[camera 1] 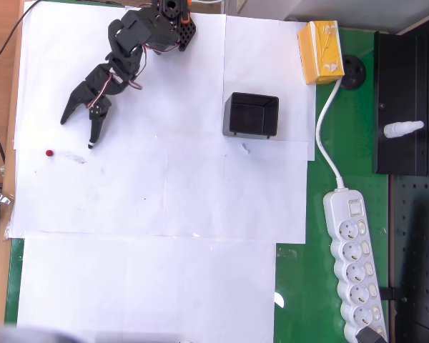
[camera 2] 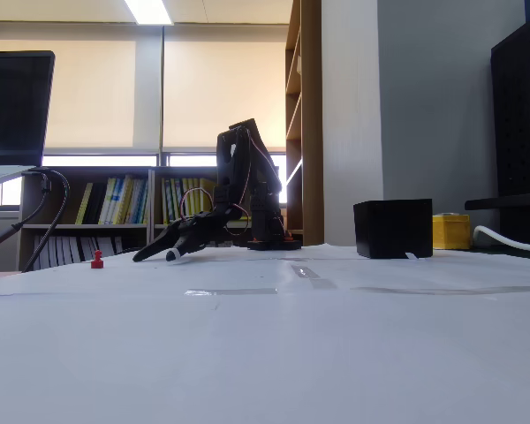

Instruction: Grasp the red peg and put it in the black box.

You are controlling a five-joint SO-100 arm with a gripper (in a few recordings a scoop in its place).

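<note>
Overhead view: black two-finger fingers (camera 1: 77, 131) spread wide apart, holding nothing, tips low over the white paper-covered worktop (camera 1: 164, 214).
Red peg: the tiny dark-red round-ended peg (camera 1: 50, 153) lies on the paper just below and left of the fingertips, apart from them.
Black box: the small square black plastic box (camera 1: 251, 115) sits well right of the fingers.
Fixed view: fingers (camera 2: 156, 256) point left toward the peg (camera 2: 97, 259); box (camera 2: 393, 228) far right.
</note>
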